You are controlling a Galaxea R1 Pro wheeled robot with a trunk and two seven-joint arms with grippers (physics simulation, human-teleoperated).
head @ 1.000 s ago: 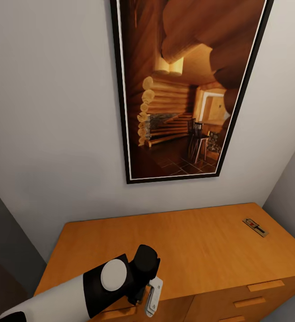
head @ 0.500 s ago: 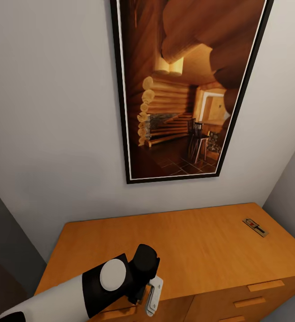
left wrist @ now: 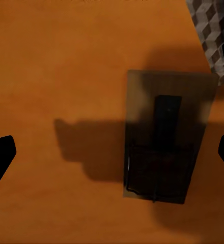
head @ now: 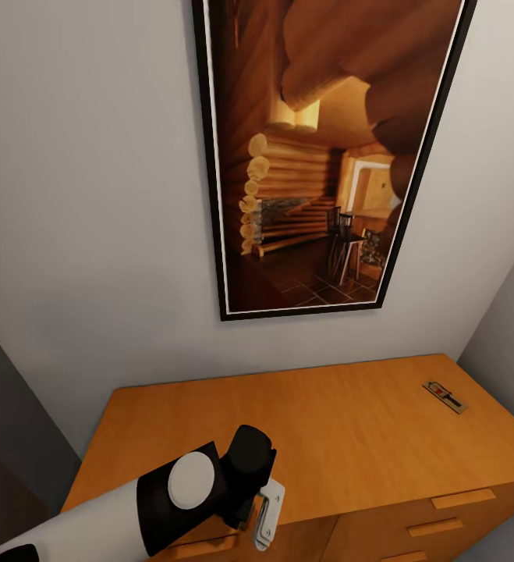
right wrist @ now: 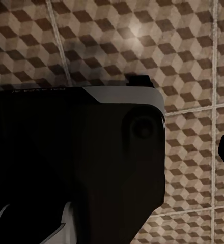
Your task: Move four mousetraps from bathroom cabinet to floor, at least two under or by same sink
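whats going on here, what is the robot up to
The robot stands at a wooden cabinet below a framed picture. Its left gripper hangs open over the cabinet's front edge, and its wrist camera looks straight down at a mousetrap lying flat on the top between the spread fingers, not yet gripped. Another mousetrap lies near the top's far right corner. The right wrist camera looks down at the patterned floor tiles.

A tall framed picture [head: 331,156] of a log-cabin interior is hanging on the pale grey wall [head: 93,195], well above and ahead of the hand and off to its right. Its black frame with a thin white inner border is showing logs, a staircase and a chair with a small table.
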